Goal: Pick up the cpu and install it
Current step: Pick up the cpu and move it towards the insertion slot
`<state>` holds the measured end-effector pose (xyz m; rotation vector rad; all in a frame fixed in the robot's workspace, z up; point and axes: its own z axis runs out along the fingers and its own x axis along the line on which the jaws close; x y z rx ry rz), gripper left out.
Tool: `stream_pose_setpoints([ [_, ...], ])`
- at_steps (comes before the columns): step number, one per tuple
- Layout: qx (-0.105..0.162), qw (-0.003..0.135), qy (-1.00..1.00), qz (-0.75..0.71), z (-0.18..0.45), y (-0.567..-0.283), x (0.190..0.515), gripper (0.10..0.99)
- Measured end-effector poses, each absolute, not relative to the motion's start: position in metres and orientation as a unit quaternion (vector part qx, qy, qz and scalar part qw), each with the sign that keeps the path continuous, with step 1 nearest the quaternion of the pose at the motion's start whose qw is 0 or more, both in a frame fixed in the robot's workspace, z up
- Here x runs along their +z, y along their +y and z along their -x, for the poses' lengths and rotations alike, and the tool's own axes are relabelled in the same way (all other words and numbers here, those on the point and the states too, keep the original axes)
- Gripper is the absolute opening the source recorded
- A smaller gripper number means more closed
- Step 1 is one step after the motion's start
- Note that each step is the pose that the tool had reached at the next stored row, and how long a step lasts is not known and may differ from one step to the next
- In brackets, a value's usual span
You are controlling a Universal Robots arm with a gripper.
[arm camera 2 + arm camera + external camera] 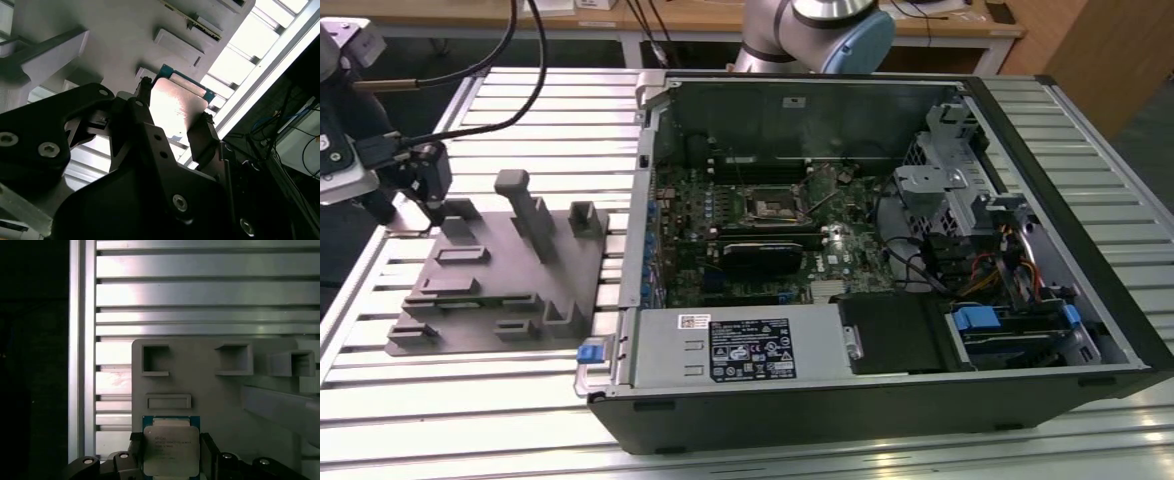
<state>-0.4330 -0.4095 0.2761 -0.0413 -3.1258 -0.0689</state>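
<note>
Gripper (432,205) at exterior view's left edge, low over corner of grey fixture plate (494,270) on slatted tabletop (507,100). Fingers (207,457) clamped against two opposite edges of cpu (171,450), silvery top toward camera in first wrist view. Cpu at plate's edge, just beside low rectangular pocket (168,401); lifted, not resting. Open computer case (881,400) well apart toward exterior view's right, metal-framed socket (771,207) on motherboard inside.

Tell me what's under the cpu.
Beneath the flat square silver-topped cpu, held in the black gripper, lies the grey plastic fixture tray. The chip covers the spot directly below, but is lifted clear of it.
</note>
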Motion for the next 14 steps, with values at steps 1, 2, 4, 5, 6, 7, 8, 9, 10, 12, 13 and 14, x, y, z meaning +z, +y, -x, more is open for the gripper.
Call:
stream_pose_setpoints([
  [1, -0.022, 0.007, -1.0, 0.013, 0.433, -0.41, 0.277, 0.541],
  [2, -0.022, 0.007, -1.0, 0.013, 0.433, -0.41, 0.279, 0.541],
  [4, -0.022, 0.007, -1.0, 0.013, 0.433, -0.409, 0.282, 0.541],
  [5, -0.022, 0.007, -1.0, 0.013, 0.433, -0.409, 0.285, 0.541],
  [6, -0.022, 0.007, -1.0, 0.013, 0.433, -0.409, 0.287, 0.541],
  [7, -0.022, 0.007, -1.0, 0.013, 0.433, -0.409, 0.29, 0.541],
  [8, -0.022, 0.007, -1.0, 0.013, 0.433, -0.409, 0.292, 0.541],
  [9, -0.022, 0.007, -1.0, 0.013, 0.433, -0.409, 0.295, 0.541],
  [10, -0.022, 0.007, -1.0, 0.013, 0.433, -0.409, 0.299, 0.541],
  [12, -0.022, 0.007, -1.0, 0.013, 0.433, -0.409, 0.307, 0.541],
  [13, -0.022, 0.007, -1.0, 0.013, 0.433, -0.409, 0.312, 0.541],
  [14, -0.022, 0.007, -1.0, 0.013, 0.433, -0.409, 0.316, 0.541],
])
